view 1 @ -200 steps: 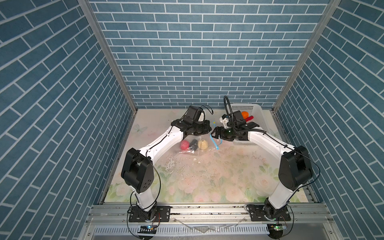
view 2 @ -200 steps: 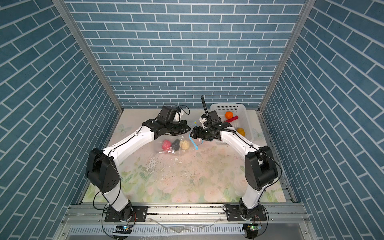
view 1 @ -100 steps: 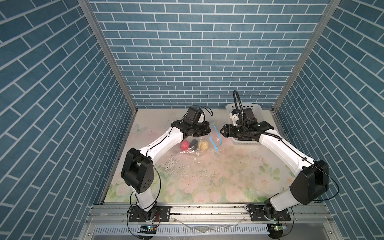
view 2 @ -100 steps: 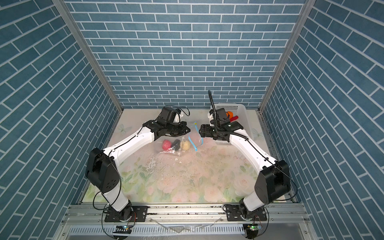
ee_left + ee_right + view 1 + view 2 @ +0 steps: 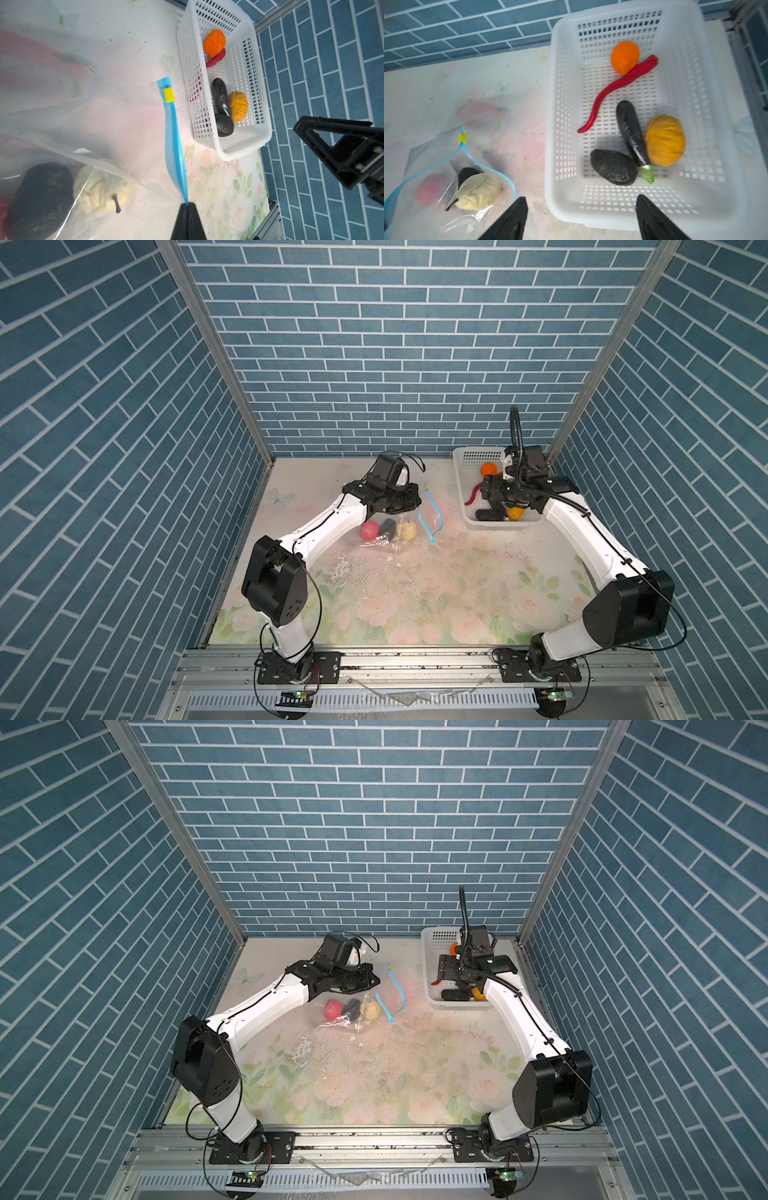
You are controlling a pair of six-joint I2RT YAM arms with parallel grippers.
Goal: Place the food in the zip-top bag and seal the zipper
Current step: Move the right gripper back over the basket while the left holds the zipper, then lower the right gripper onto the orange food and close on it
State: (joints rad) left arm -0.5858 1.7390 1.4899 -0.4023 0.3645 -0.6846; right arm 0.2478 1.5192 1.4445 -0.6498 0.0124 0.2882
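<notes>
Overhead, in both top views, the zip-top bag (image 5: pixel 384 542) lay on the flowered table (image 5: pixel 415 597) left of the white basket (image 5: pixel 478 456), with a pink lump (image 5: pixel 369 529), a black lump (image 5: pixel 387 527) and a cream lump (image 5: pixel 406 529) inside it. The left gripper (image 5: pixel 411 502) sat at the bag's back edge; the right gripper (image 5: pixel 492 493) hung over the basket. From the left wrist, the jaws were pinched tight on the zipper (image 5: pixel 172 133) — its yellow slider (image 5: pixel 168 95) at the opposite end. From the right wrist, the jaws stood wide apart and empty over the basket — inside lay an orange lump (image 5: pixel 625 57), a red chili (image 5: pixel 618 83), an eggplant (image 5: pixel 631 133), a dark lump (image 5: pixel 613 169) and a yellow-brown lump (image 5: pixel 665 140).
</notes>
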